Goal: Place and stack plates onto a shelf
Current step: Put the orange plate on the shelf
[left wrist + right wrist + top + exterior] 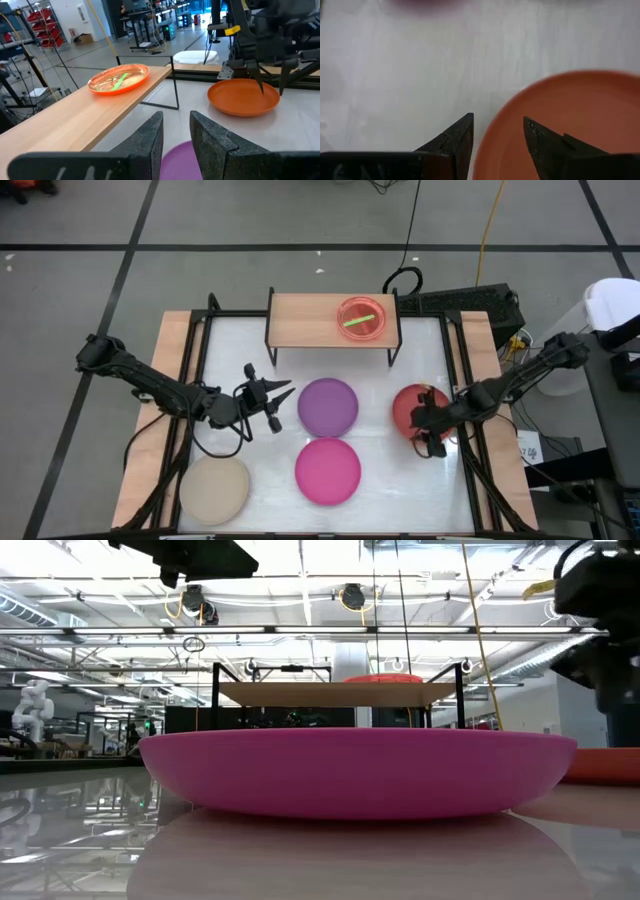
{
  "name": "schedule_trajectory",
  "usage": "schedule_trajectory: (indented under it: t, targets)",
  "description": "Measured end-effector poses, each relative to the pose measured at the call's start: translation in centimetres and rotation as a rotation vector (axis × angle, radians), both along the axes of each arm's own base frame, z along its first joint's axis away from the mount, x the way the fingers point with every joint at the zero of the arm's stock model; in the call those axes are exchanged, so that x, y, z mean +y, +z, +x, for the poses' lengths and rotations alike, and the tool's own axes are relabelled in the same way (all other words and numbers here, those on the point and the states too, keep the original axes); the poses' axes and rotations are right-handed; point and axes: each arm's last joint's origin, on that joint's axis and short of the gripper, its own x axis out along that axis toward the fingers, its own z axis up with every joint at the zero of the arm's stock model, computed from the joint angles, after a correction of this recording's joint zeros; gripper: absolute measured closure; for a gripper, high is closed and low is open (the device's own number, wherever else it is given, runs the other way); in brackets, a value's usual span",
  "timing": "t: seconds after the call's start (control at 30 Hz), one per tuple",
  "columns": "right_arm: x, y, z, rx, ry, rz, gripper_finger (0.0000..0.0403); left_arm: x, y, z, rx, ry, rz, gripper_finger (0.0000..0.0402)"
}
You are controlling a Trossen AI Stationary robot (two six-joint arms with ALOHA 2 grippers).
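The shelf [310,320] stands at the table's far edge and carries a small translucent orange plate with a green stick inside [119,80]. The purple plate [328,406], magenta plate [328,471], red plate [412,404] and beige plate [214,489] lie flat on the table. My left gripper [281,392] is open and hovers just left of the purple plate [180,160]. My right gripper [497,131] is open and points down. Its fingers stand either side of the red plate's near left rim [490,135], one over the table and one over the plate.
A black frame and wooden side rails [170,370] border the white table. The shelf's left half [75,117] is bare wood. In the low view the magenta plate [360,770] fills the foreground, with the shelf [335,692] behind it. Cables lie beyond the far edge.
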Motion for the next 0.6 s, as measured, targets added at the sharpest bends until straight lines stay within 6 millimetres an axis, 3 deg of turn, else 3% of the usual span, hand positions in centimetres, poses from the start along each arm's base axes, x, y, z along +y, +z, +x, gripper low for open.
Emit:
schedule_trajectory:
  t: [0.6]
  targets:
    - [1.1, -3.6, 1.5, 0.229, -0.063, -0.117, 0.025, 0.0, 0.0, 0.0, -0.006, 0.002, -0.012, 0.03]
